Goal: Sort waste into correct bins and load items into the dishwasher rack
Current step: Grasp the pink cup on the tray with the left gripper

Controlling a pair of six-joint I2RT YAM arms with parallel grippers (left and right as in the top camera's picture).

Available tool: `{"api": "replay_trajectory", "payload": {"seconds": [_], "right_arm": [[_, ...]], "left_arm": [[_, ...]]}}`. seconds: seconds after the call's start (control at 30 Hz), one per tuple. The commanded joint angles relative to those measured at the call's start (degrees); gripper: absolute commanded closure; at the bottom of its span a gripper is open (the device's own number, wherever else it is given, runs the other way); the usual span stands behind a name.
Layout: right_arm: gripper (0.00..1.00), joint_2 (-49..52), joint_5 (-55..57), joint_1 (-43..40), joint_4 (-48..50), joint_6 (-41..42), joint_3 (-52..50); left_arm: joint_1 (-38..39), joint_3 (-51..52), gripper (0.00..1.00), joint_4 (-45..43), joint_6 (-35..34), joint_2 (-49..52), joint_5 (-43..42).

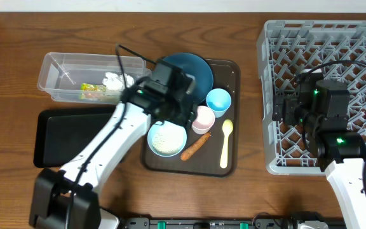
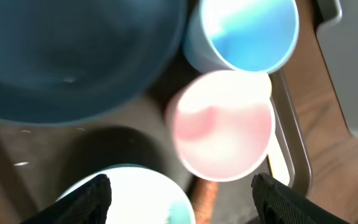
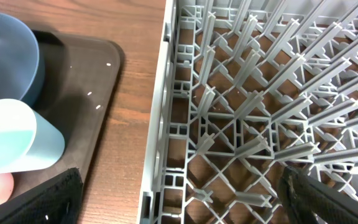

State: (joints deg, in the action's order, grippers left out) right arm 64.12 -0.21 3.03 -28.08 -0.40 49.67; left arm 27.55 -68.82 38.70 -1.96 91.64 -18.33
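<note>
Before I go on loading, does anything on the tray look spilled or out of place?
A few white grains lie scattered on the brown tray near the light blue cup, and an orange stick lies loose beside the bowl.

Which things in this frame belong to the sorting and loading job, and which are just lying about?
Job: tissue, wrapper, carrot stick, rice; clear tub, black tray; plate, bowl, blue cup, pink cup, spoon; rack.
Lying about: brown serving tray, only carrying the dishes.
</note>
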Motion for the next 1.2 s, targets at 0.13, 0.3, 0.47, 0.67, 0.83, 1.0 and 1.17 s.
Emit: {"api": "replay_trajectory", "payload": {"seconds": [0.13, 0.3, 0.47, 0.67, 0.83, 1.0, 1.17], "right_arm": [[0.01, -0.09, 0.17, 0.33, -0.02, 0.81, 1.01], [0.01, -0.07, 0.17, 0.33, 0.0, 0.79, 1.01], [0.01, -0.07, 0.17, 0.33, -0.02, 0.79, 1.01], [0.01, -0.07, 0.17, 0.33, 0.0, 0.79, 1.01], [0.01, -0.07, 0.2, 0.33, 0.0, 0.79, 1.01], [0.01, -0.07, 0.2, 0.33, 0.2, 0.79, 1.01], [0.01, 0.07, 0.17, 0.33, 2.08, 1.18, 1.01]], "left_arm": [[2.05, 0.24, 0.26, -0.26, -0.5, 5.81, 1.42], [2.05, 0.24, 0.31, -3.26, -0.5, 9.84, 1.42], [2.05, 0.24, 0.74, -4.02, -0.5, 11.39, 1.42], [1.99, 0.24, 0.94, -3.15, -0.5, 11.32, 1.42], [1.07, 0.22, 0.94, -2.75, -0.48, 8.98, 1.42], [-2.23, -0.7, 0.94, -0.46, -0.5, 2.78, 1.42], [-7.5, -0.74, 0.93, 0.17, -1.05, -5.27, 1.38]]}}
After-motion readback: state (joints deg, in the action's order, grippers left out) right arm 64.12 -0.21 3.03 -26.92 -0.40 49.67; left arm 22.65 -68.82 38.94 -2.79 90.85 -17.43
